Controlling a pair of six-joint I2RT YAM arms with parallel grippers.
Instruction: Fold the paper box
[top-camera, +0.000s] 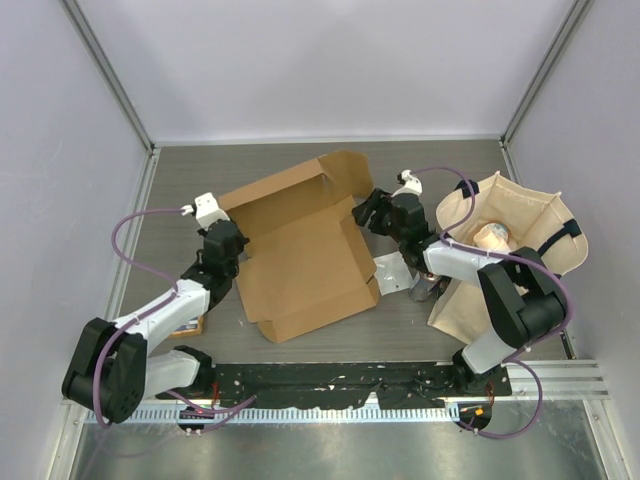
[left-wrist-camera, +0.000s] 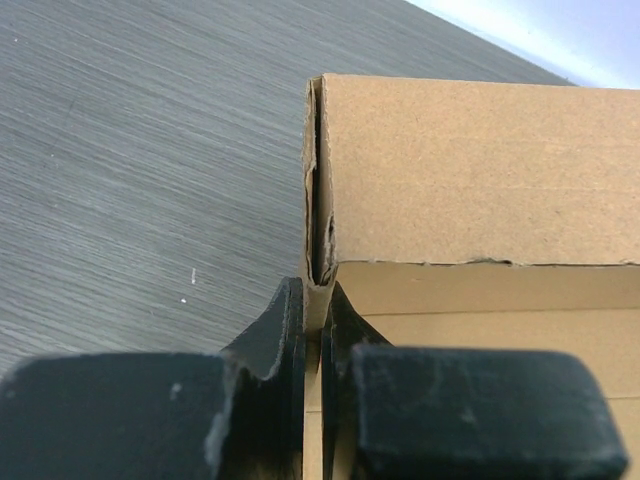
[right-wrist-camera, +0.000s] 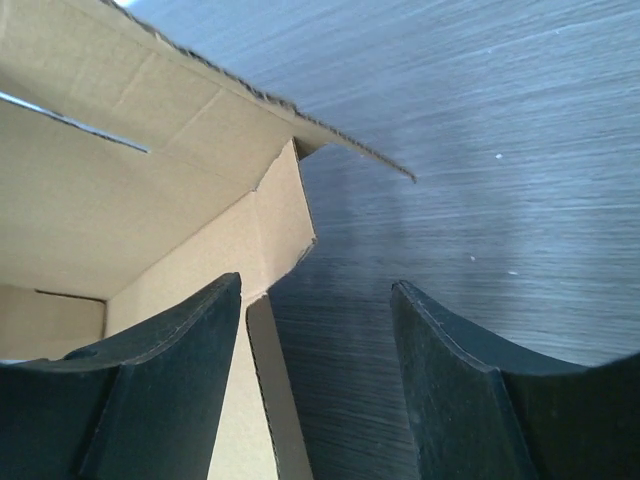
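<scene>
Paper box: left fingers pinch its wall; right fingers spread apart.

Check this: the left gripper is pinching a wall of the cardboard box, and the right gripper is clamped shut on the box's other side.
One part is wrong. The right gripper is open, its jaws standing wide apart at the edge of the paper box, as the right wrist view shows. The left gripper is indeed pinching a wall of the box.

Tote bag: beige cloth, dark handles, right side.
Inside bag: pale roundish item.
Packet: small, orange, near left.
</scene>
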